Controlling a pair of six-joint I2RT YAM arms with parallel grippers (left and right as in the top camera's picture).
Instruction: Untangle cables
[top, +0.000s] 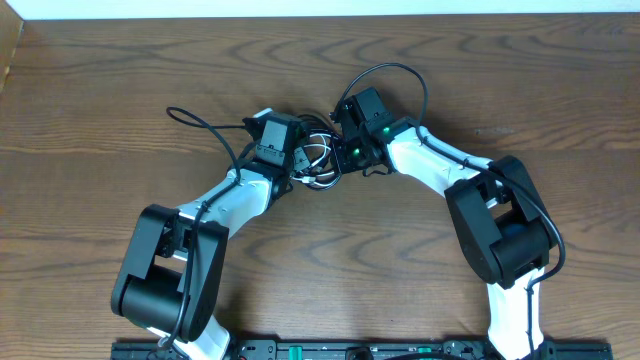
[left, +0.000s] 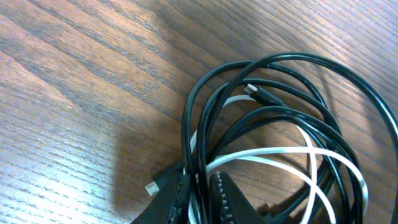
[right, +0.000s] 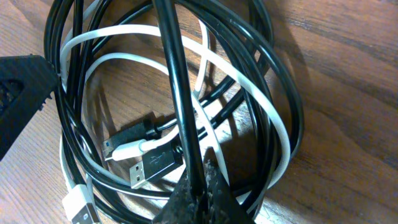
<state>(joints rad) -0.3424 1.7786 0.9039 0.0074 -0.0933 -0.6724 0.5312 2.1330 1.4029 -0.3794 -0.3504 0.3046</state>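
Tangle (top: 318, 172) of both cords sits at mid-table, between the two arms. At its left edge the left gripper (left: 199, 194) has its fingers nearly together, pinching a few strands of the black cable (left: 292, 57). The white cable (left: 273, 151) loops through the same turns (whether a white strand is caught in that pinch too, I cannot tell). Further right, the right gripper (right: 198, 186) is pressed together on a single black strand that runs straight up out of the coil. The likely trouble is that both pincers hold the same cord, so pulling apart could cinch the black loops around the white one rather than free it. The black USB plug (right: 152, 165) lying inside the loops could also snag on a turn, and the whole bundle would then drag across the table (left: 74, 74).
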